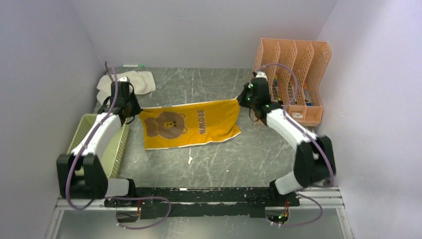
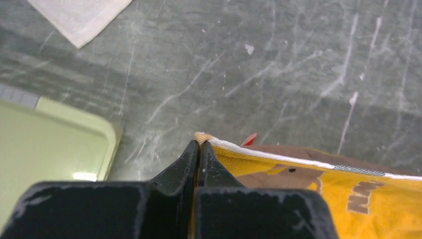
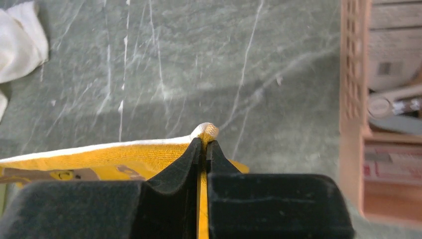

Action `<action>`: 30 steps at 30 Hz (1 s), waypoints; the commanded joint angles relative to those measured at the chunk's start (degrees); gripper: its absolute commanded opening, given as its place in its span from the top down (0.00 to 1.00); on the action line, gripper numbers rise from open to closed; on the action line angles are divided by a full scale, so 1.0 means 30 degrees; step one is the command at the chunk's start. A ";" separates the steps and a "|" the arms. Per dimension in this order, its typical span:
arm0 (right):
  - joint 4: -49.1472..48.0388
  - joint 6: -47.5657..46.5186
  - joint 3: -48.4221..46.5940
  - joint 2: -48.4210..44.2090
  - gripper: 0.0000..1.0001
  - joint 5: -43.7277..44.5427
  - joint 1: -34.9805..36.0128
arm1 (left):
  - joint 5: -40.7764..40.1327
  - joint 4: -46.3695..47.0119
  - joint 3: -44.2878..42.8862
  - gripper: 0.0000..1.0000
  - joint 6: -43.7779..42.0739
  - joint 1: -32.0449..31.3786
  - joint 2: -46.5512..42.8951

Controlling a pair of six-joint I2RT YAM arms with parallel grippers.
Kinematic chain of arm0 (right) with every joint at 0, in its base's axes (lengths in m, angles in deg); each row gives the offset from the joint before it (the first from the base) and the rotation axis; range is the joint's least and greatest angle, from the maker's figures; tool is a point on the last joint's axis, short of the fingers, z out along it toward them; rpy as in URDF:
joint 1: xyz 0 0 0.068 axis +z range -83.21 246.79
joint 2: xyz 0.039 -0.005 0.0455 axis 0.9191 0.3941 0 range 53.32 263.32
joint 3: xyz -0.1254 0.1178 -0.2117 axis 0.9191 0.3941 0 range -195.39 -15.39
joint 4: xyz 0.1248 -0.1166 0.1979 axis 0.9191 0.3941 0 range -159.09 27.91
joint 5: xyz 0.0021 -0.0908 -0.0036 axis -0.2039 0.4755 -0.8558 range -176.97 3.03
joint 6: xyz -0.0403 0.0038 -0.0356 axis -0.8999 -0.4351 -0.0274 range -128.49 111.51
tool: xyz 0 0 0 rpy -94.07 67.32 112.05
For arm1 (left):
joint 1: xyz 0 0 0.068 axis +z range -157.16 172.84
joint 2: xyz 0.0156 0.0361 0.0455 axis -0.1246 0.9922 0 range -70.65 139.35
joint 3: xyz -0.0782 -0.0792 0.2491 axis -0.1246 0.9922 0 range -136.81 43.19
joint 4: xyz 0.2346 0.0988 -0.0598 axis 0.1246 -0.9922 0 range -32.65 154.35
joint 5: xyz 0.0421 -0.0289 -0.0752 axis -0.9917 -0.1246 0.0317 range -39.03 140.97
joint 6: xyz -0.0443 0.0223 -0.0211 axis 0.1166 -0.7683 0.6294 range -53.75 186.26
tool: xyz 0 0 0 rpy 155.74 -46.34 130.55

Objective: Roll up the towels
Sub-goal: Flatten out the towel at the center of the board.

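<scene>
The mustard-yellow towel (image 1: 191,124) with a brown bear print and the word BROWN is stretched between both arms over the middle of the table. Its far edge is lifted and its near edge rests on the table. My left gripper (image 1: 133,108) is shut on the far left corner (image 2: 201,137). My right gripper (image 1: 242,101) is shut on the far right corner (image 3: 206,130). The cream-white towel (image 1: 127,82) lies crumpled at the back left, behind my left gripper. A part of that white towel (image 2: 79,17) shows in the left wrist view, and another part of the white towel (image 3: 20,42) in the right wrist view.
A green mesh basket (image 1: 84,130) stands at the left edge under my left arm; its rim (image 2: 112,130) shows beside the left fingers. An orange file rack (image 1: 293,74) holding small items stands at the back right, close to my right gripper. Purple walls enclose the table.
</scene>
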 commanded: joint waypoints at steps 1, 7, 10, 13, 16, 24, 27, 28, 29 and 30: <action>-0.2934 0.0095 -0.2450 0.4187 1.00 -0.0239 -0.0229 | -0.0986 0.4022 -0.1975 0.93 0.0156 0.0242 0.3040; -0.2971 -0.0570 -0.6492 0.9434 1.00 -0.1599 -0.0440 | -0.0589 0.4609 -0.5771 0.93 -0.1418 0.0242 0.8072; -0.2782 -0.1037 -0.8309 1.1180 0.79 -0.3166 -0.0754 | -0.0877 0.4543 -0.7179 0.93 -0.1868 0.0296 1.0007; -0.2575 -0.1466 -0.9461 1.2189 0.48 -0.4162 -0.1121 | -0.0809 0.3977 -0.8713 0.92 -0.2255 0.0470 1.1491; -0.2277 -0.2039 -1.0363 1.2259 0.28 -0.4490 -0.1440 | -0.0453 0.2988 -1.0562 0.74 -0.2510 0.0621 1.2402; -0.1702 -0.2488 -0.9959 0.9350 0.24 -0.5485 -0.1905 | 0.0877 0.1239 -1.2130 0.03 -0.3112 0.0609 1.0610; -0.3626 -0.1469 -0.6836 0.7603 0.39 -0.6985 -0.1653 | 0.3673 0.2000 -0.9490 0.05 -0.2277 0.0485 0.8352; -0.4188 -0.1128 -0.5888 0.7310 0.58 -0.7474 -0.1529 | 0.4888 0.2655 -0.7721 0.08 -0.1843 0.0360 0.7686; -0.4675 -0.0786 -0.4887 0.7141 0.74 -0.8052 -0.1407 | 0.5797 0.3117 -0.6453 0.13 -0.1320 0.0239 0.7211; -0.5015 -0.0483 -0.4191 0.7105 0.86 -0.8409 -0.1308 | 0.6530 0.3479 -0.5178 0.18 -0.0921 0.0176 0.6825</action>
